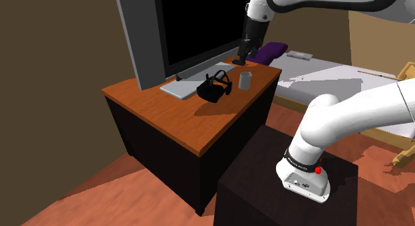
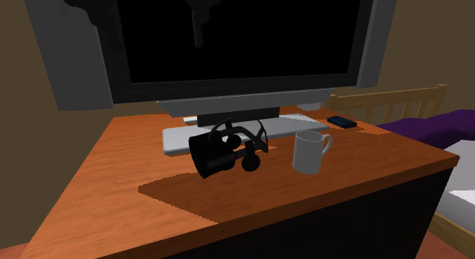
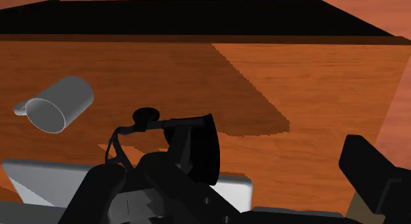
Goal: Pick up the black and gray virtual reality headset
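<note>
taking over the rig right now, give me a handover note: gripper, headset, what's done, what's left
Gripper: fingers open, holding nothing, up over the desk on the headset's side.
Headset: lying on the desk against the stand base, in front of the monitor; the mug stands beside it, apart.
Done: no grasp yet.
Left: move over the headset, lower, close on it, lift.
</note>
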`<state>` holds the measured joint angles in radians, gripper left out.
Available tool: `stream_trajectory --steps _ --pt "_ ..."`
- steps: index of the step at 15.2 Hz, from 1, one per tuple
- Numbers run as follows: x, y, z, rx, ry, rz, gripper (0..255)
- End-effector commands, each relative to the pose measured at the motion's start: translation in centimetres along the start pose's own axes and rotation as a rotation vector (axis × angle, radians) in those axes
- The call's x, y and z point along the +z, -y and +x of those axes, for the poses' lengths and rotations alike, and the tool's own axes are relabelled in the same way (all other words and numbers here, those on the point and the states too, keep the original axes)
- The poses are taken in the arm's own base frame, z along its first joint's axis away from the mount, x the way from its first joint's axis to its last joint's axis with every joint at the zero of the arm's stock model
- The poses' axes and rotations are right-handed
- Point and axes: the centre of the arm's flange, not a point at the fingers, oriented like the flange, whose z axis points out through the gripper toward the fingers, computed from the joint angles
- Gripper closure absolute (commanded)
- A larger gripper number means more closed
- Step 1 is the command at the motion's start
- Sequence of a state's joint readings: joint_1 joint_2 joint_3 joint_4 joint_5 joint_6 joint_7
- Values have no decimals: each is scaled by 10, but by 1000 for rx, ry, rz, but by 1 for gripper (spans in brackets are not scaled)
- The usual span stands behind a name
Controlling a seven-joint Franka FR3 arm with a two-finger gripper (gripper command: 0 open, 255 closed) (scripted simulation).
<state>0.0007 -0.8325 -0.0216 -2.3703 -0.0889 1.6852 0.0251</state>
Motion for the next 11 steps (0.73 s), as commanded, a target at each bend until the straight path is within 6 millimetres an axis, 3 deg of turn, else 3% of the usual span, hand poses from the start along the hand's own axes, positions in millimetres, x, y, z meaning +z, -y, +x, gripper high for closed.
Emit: stream_trajectory --steps 1,11 --pt "0 0 0 0 0 0 0" --pt "98 -85 45 -435 21 53 0"
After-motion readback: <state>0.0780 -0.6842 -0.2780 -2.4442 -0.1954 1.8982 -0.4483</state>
